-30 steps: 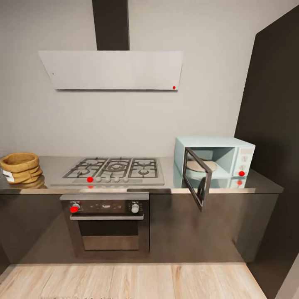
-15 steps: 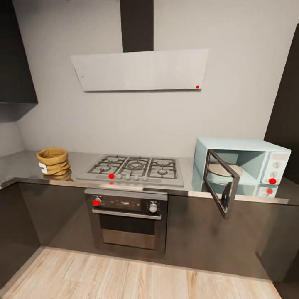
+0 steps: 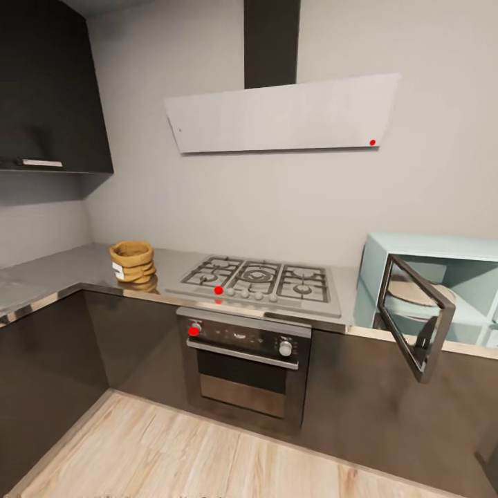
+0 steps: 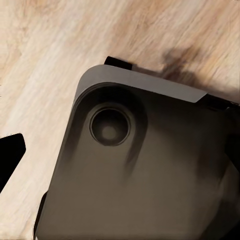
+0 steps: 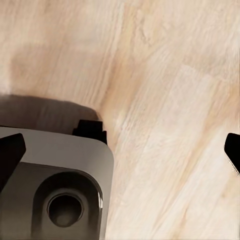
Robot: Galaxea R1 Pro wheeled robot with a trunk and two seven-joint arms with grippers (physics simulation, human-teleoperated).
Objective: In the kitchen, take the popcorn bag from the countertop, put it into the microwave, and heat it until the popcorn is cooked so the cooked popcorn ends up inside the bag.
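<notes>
The popcorn bag [image 3: 133,260] sits upright at centre left on the countertop [image 3: 48,273], just left of the gas hob [image 3: 261,280]. At the right edge the microwave [image 3: 443,277] stands open, a round plate [image 3: 415,291] inside. Both wrist views face the wood floor [image 5: 165,100]; the right gripper [image 5: 122,150] has its fingertips wide apart, while for the left I cannot tell.

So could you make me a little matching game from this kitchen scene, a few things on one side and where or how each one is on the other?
Things:
1. popcorn bag
2. microwave
3. oven
4. hood

Places or states:
A. on the wall above the hob
B. door swung open, round plate inside
C. on the countertop, left of the hob
D. built in under the hob, door shut

Pairs: 1-C, 2-B, 3-D, 4-A
</notes>
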